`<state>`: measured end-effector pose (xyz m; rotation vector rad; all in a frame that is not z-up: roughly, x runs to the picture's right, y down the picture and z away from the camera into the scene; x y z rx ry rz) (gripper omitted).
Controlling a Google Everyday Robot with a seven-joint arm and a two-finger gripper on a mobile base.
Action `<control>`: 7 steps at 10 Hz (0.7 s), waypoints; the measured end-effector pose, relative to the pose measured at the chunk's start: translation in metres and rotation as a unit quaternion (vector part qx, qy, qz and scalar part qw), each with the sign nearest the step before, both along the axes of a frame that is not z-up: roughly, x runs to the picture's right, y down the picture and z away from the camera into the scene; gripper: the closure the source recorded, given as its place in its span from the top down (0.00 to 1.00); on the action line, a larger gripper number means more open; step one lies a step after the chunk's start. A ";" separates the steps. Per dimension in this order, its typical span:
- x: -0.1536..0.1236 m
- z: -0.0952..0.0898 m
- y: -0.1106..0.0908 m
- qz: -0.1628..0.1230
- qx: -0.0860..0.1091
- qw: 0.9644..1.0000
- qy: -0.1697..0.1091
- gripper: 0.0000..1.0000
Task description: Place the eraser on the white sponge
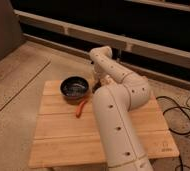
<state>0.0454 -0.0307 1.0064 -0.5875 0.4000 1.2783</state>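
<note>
The gripper (95, 76) hangs low at the wooden table's (63, 142) far edge, at three o'clock from the dark bowl (75, 87). An orange-red stick (81, 107) lies at the bowl's five o'clock. Eraser and white sponge are hidden. No writing is legible.

Warm, dim light falls from above; the tabletop (63, 135) glows, the far background is dark. The claw (94, 76) sits shadowed at the tabletop's far edge, behind the arm (113, 120).

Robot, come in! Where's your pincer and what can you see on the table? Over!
Pincer down at table's far edge, behind the arm. Eraser and white sponge hidden from view. Dark bowl and orange stick on wooden table, left of arm.
</note>
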 end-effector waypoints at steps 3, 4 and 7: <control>0.002 -0.001 0.000 -0.002 -0.001 1.000 0.004 0.64; 0.002 -0.001 0.001 -0.001 -0.002 1.000 0.005 0.64; -0.001 -0.006 -0.009 -0.001 0.008 1.000 0.002 0.64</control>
